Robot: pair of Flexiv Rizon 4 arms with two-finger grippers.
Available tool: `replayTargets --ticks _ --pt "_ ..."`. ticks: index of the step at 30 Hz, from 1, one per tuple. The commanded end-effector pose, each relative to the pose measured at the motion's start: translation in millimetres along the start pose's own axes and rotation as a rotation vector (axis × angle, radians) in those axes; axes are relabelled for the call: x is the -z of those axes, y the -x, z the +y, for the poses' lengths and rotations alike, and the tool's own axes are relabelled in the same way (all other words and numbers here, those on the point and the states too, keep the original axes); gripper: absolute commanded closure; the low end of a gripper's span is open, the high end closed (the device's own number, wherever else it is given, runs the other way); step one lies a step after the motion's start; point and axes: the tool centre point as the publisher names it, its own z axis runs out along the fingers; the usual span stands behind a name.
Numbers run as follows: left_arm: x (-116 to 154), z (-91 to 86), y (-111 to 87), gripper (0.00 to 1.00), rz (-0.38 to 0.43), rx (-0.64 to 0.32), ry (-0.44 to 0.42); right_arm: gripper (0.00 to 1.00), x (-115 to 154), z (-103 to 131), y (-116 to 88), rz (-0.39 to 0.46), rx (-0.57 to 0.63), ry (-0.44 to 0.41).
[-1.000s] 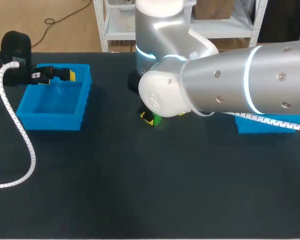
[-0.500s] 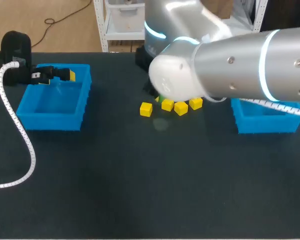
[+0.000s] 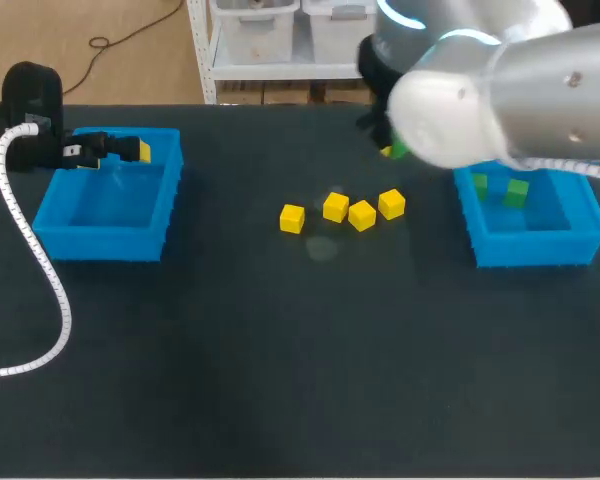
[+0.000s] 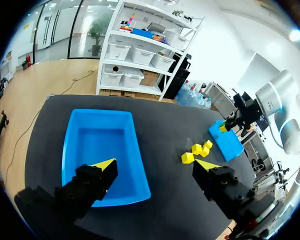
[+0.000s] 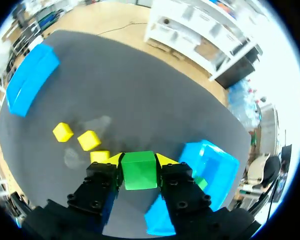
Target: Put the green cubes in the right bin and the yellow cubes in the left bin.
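Green cube clamped in right tool, left tool apart over left bin

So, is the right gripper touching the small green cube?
Touching. The right wrist view shows the small green cube held between both fingers of the right gripper, with no gap.

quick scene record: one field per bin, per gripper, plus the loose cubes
left bin: no cubes seen inside
right bin: two green cubes inside
yellow cubes: four, loose on the table between the bins
left gripper: open, holding nothing, above the left bin's far edge
right gripper: shut on a green cube, short of the right bin
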Motion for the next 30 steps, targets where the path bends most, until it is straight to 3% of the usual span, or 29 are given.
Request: replayTargets --ticks 1,10,21,28,29,30 --pt "0 1.6 -1.3 0.00 -0.006 -0.002 -0.008 1.00 10 -40 -16 -0.197 -0.058 0.016" --pt "0 1.6 -1.3 0.00 -0.006 -0.002 -0.008 1.00 18 -100 -29 -0.277 -0.174 0.049" --pt "0 1.6 -1.3 0.00 -0.006 -0.002 -0.008 1.00 -12 -131 -64 -0.282 -0.276 0.144" --pt "0 1.6 -1.3 0.00 -0.006 -0.002 -0.008 1.00 -18 -139 -60 -0.318 -0.280 0.193" --pt "0 1.6 -1.3 0.00 -0.006 -0.002 -0.008 0.99 -18 -139 -58 -0.328 -0.278 0.203" --pt "0 1.6 -1.3 0.00 -0.006 -0.002 -0.008 0.85 -17 -139 -57 -0.346 -0.276 0.202"
